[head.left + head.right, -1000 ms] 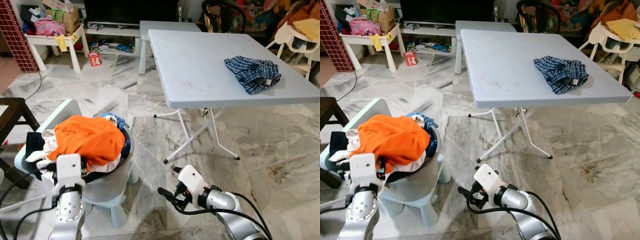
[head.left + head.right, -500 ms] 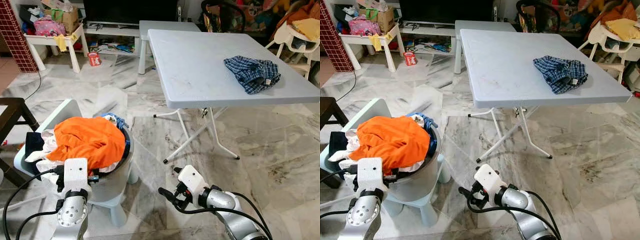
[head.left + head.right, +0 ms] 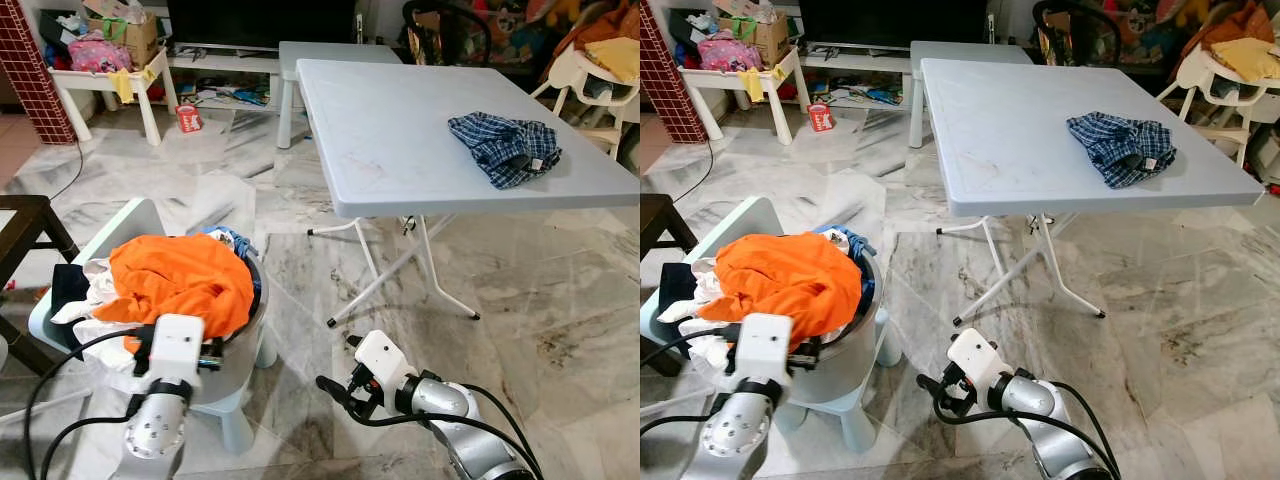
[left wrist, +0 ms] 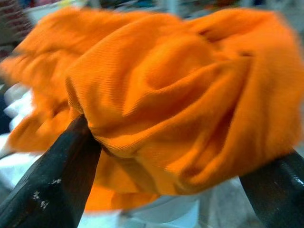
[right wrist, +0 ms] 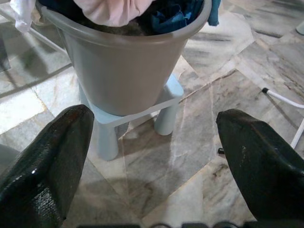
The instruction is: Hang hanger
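An orange garment tops a heap of laundry in a grey bucket, which stands on a pale blue stool. My left gripper is at the bucket's near rim, open, its two black fingers spread on either side of a fold of the orange cloth. In the eye views the left wrist sits just in front of the bucket. My right gripper hangs low over the marble floor to the right of the bucket, open, with nothing between its fingers. I see no hanger.
A light grey folding table stands ahead on the right with a crumpled blue plaid garment on it. A dark wooden piece of furniture is at the left edge. A small white table with clutter stands at the back left.
My left arm has swung right, from the bucket's left side to its front rim. The right arm has not moved.
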{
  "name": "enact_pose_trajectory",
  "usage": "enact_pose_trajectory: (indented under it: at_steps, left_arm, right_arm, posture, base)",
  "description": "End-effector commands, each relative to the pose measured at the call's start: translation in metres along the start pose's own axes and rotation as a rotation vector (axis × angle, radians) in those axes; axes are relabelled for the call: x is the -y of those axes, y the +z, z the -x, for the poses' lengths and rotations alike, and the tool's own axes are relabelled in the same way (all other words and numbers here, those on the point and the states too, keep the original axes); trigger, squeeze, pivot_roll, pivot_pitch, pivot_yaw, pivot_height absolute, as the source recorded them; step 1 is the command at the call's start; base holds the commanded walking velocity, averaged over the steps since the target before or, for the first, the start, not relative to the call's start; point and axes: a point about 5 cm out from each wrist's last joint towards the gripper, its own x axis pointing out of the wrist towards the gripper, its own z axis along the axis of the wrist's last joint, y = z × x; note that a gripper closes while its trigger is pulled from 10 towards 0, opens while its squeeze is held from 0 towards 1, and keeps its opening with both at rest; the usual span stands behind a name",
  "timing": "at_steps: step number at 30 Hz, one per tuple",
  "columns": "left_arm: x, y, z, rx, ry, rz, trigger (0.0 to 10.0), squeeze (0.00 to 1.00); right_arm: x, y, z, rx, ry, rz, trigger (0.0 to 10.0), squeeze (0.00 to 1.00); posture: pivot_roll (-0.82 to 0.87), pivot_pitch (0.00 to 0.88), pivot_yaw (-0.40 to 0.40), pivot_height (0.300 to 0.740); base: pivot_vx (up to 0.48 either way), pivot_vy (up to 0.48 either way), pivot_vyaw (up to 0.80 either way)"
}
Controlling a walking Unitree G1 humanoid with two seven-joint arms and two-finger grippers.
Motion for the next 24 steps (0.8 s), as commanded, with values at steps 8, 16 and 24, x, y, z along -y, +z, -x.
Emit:
enact_pose_trajectory:
  at_steps: [8,16,24]
  left_arm:
    - [-0.006,0.005,-0.003,0.002,0.031,-0.026,10.0,1.00]
    - [-0.008,-0.016,-0.003,-0.104,0.059,0.093,10.0,1.00]
    - [-0.045,-0.028,-0.008,-0.110,0.362,0.208,10.0,1.00]
  right_arm:
    - [0.003,0.003,-0.001,0.006,-0.005,0.022,10.0,0.00]
    - [0.003,0.003,0.000,0.007,-0.007,0.017,10.0,0.00]
    - [0.004,0.004,0.000,0.007,-0.004,0.021,10.0,0.00]
  posture:
    - [0.06,0.000,-0.089,0.740]
    - [0.05,0.000,-0.088,0.740]
    - [0.06,0.000,-0.093,0.740]
  base:
    - [0.000,0.000,0.00]
    - [0.000,0.000,0.00]
    - [0.000,0.000,0.00]
